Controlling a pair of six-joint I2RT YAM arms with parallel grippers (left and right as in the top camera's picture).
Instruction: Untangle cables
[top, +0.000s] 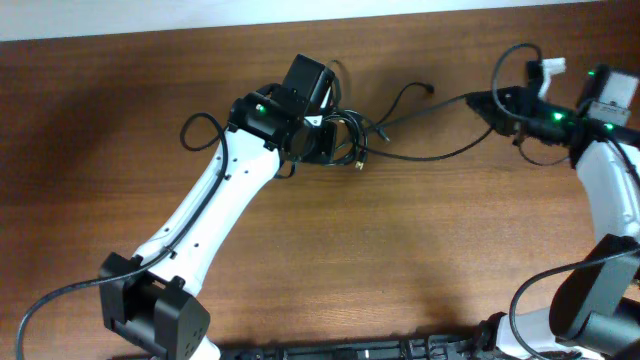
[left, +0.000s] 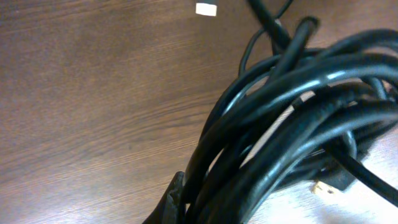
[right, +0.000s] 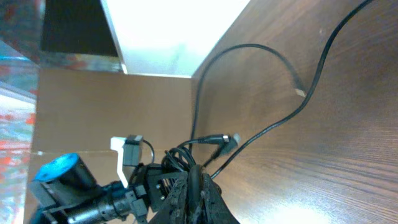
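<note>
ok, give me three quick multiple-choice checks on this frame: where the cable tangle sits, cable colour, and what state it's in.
1. Where is the cable tangle?
A. At the left gripper, toward the far edge of the table
B. Beside the right arm's base
C. Hanging off the near edge

2. What colour are the cables?
A. White
B. Black
C. Orange

3. What state is the tangle in?
A. Laid out in separate straight lines
B. Neatly coiled and tied
C. Bunched in overlapping loops, loose ends trailing out

Answers: 1 A, the overhead view shows it against that gripper. 2 B, the left wrist view shows glossy black strands. 3 C, the loops cross each other there, and the overhead shows ends trailing rightward.
</note>
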